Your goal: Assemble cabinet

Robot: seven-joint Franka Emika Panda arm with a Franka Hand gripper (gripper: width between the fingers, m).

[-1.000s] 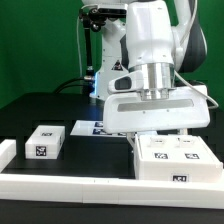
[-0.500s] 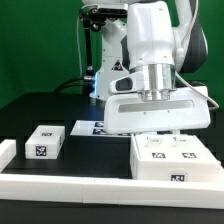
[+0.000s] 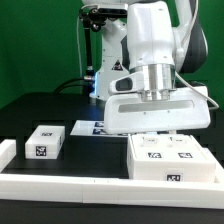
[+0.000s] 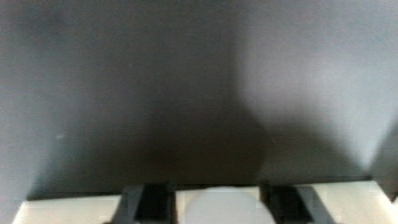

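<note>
**Cabinet slid toward exterior view's left, gripper over it**

Shifted a little toward the exterior view's left since a second ago: the large white boxy plastic cabinet (image 3: 172,160). It sat on the black table (image 3: 30,112), at the exterior view's right, near the front. Square black-and-white tags showed on its top and its front face. It lay on its back, flat on the table.

The arm's two-finger gripper (image 3: 160,128) hung straight over the cabinet's rear edge, white hand body pointing down. Its fingertips were hidden behind the cabinet in the exterior view. In the wrist view the gripper (image 4: 217,205) had two dark fingers (image 4: 151,205) standing apart, with a blurred white surface (image 4: 217,212) between them and also outside them. Cannot tell whether they clamped anything or merely rested against it.

Small white rectangular block (image 3: 45,142) with two square tags lay well apart, toward the exterior view's left. The marker board (image 3: 92,127), thin, flat and white, lay behind, between block and cabinet. Long low white rail (image 3: 60,187) ran along the front edge, just before the cabinet.
</note>
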